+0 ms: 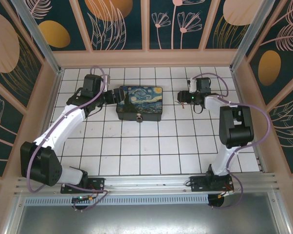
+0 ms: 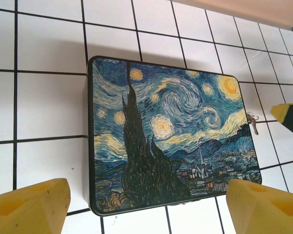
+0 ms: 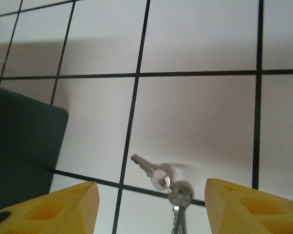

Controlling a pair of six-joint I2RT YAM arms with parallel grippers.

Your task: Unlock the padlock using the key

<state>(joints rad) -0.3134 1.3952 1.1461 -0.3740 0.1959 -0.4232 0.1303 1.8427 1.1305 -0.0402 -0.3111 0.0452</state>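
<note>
1. Left gripper (image 1: pixel 112 95) first, on your overhead camera: you've got it off the left end of the black box (image 1: pixel 139 103) with the Starry Night lid. From up here you can't judge the gap between its fingers. Your right gripper (image 1: pixel 181 97) hangs off the box's right end, over the white tiled floor (image 1: pixel 137 151). And there's your padlock (image 1: pixel 139 117), a tiny speck at the middle of the box's near long side, right against the box wall.

2. Over to your left wrist camera. The left gripper (image 2: pixel 147 210) is spread wide, a yellow fingertip (image 2: pixel 29 204) in each bottom corner, gripping nothing. The black box (image 2: pixel 171 136) lies ahead of the tips, painted lid facing you. Just past the box's right edge you can pick out the key (image 2: pixel 252 122), tiny and silvery. Beside it, a yellow fingertip (image 2: pixel 288 116) of the right gripper pokes in from the right.

3. Now your right wrist camera. The right gripper (image 3: pixel 151 209) has its fingers (image 3: pixel 49 207) well apart, clamped on nothing. The key (image 3: pixel 149 170) lies flat on a white tile, between the two tips and just ahead of them. It touches neither, and its blade points up and left. A second key (image 3: pixel 179 197) is joined at its head, sitting on a black grout line with its blade running toward the bottom edge. The box's dark side (image 3: pixel 20 156) fills the left, near the keys but apart from them.
</note>
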